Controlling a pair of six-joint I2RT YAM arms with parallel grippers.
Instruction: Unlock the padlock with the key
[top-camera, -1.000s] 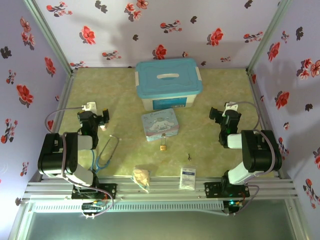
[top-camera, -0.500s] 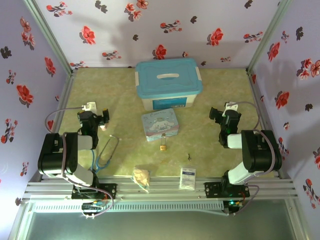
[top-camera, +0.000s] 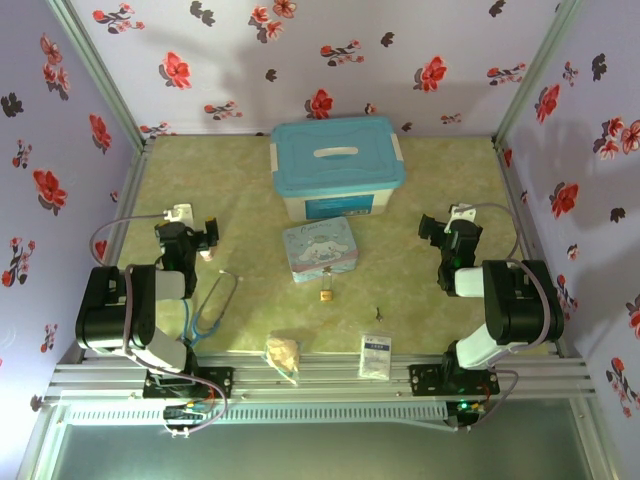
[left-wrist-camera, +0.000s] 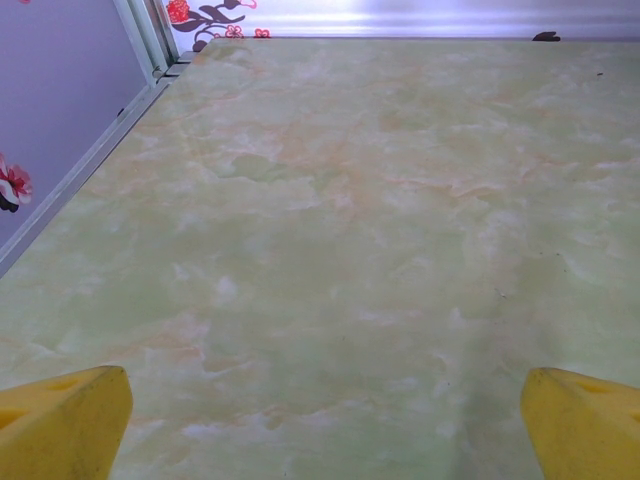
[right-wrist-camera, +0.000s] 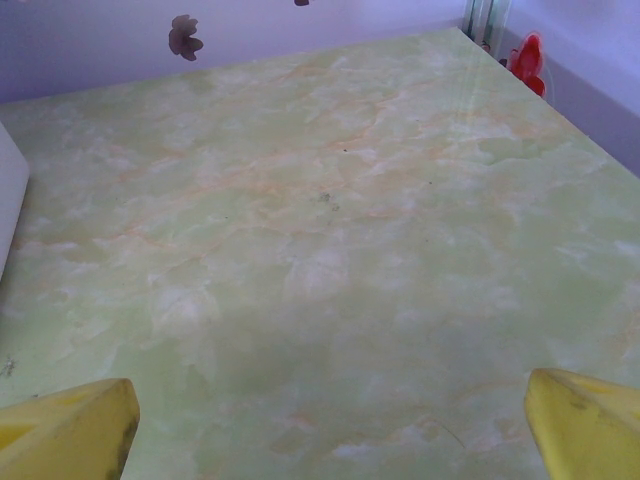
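Observation:
The tiny brass padlock lies on the green table just below the cartoon-print tin. The small dark key lies to its lower right. My left gripper rests at the left side, well away from both. My right gripper rests at the right side, also apart from them. In the left wrist view the yellow fingertips stand wide apart over bare table. In the right wrist view the yellow fingertips are spread the same way with nothing between them.
A blue-lidded white box stands at the back centre. A blue-grey stethoscope lies by the left arm. A tan packet and a white sachet lie near the front rail. Floral walls close in three sides.

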